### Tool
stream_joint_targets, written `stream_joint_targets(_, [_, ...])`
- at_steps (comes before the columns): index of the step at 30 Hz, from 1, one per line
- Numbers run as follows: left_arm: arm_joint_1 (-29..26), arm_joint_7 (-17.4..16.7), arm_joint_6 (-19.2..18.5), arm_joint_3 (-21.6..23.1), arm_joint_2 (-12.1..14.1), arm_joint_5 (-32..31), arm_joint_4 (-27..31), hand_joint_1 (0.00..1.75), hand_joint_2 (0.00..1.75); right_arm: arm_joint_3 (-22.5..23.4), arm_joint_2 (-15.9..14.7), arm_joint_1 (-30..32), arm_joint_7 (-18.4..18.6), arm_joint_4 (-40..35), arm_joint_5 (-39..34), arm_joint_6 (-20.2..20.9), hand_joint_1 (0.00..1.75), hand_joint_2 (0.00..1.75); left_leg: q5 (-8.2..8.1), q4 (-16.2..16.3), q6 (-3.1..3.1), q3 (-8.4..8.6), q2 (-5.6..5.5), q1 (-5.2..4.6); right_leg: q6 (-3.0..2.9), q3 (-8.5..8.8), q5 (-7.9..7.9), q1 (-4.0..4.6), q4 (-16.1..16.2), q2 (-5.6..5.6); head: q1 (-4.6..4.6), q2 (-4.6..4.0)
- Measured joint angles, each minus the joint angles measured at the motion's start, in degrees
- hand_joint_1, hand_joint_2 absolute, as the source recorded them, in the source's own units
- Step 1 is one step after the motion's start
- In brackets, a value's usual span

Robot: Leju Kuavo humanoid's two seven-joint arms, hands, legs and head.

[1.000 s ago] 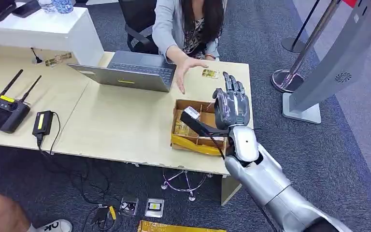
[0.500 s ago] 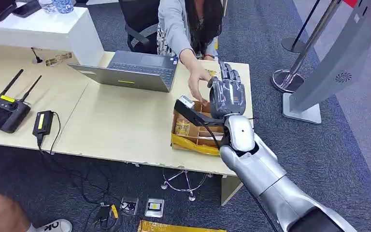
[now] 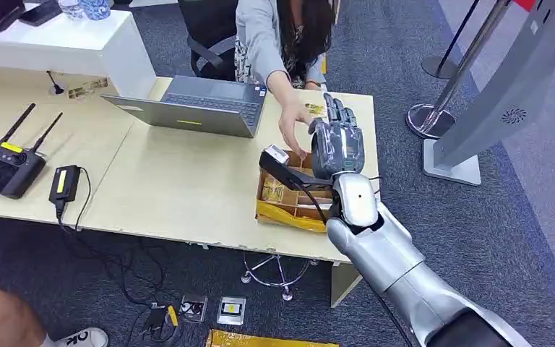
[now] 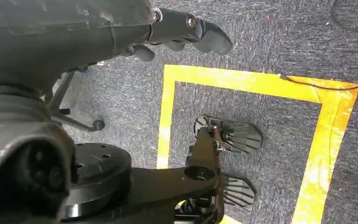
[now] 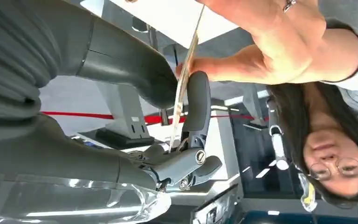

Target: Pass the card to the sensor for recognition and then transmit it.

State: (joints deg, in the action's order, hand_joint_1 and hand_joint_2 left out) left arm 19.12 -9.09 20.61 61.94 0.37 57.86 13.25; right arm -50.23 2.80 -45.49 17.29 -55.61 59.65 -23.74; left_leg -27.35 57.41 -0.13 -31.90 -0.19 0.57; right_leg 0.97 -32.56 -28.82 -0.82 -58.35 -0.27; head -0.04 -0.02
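Observation:
My right hand is raised above the far end of the cardboard box, fingers pointing up. In the right wrist view the card shows edge-on, thin and pale, pinched between my thumb and a dark finger. A person's hand grips the card's far end at the same time. From the head view that person's hand reaches across the desk right up to my right hand. My left hand hangs beside my body over the floor, fingers extended with nothing in them.
The person sits behind the light wooden desk. A grey laptop lies to the left of the box, a black remote with antennas and a charger further left. A small yellow card lies near the far edge. Stanchion bases stand on the right.
My right hand rose and shifted toward the person. The person's hand came from above the desk to my hand and now grips the card.

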Motion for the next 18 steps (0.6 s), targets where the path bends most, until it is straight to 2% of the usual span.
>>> stream_joint_targets(4, [0.07, -0.07, 0.02, 0.33, 0.0, -0.02, 0.02, 0.0, 0.0, -0.02, 0.39, -0.01, -2.17, 0.66, -1.21, -0.76, 0.0, 0.0, 0.0, 0.0, 0.0, 0.0, 0.0, 0.0, 0.0, 0.0, 0.0, 0.0, 0.0, 0.02, 0.0, 0.0])
stream_joint_targets(8, [0.14, -0.37, 0.09, 0.83, 0.0, 0.0, 0.0, 0.0, 0.0, -0.04, 1.16, -0.26, -4.46, 1.46, -4.13, 2.18, 0.0, 0.0, 0.0, 0.0, 0.0, 0.0, 0.0, 0.01, 0.0, 0.0, 0.0, 0.01, 0.0, -0.01, 0.02, 0.0])
stream_joint_targets(18, [0.11, -0.31, 0.33, 1.03, 0.04, 1.03, 0.0, 0.0, 0.0, -0.79, 2.05, -2.0, -2.3, 2.38, -1.81, 4.39, 0.0, 0.0, 0.0, 0.0, 0.0, -0.01, 0.0, 0.01, 0.0, 0.0, 0.0, 0.0, 0.0, 0.0, 0.02, 0.0])
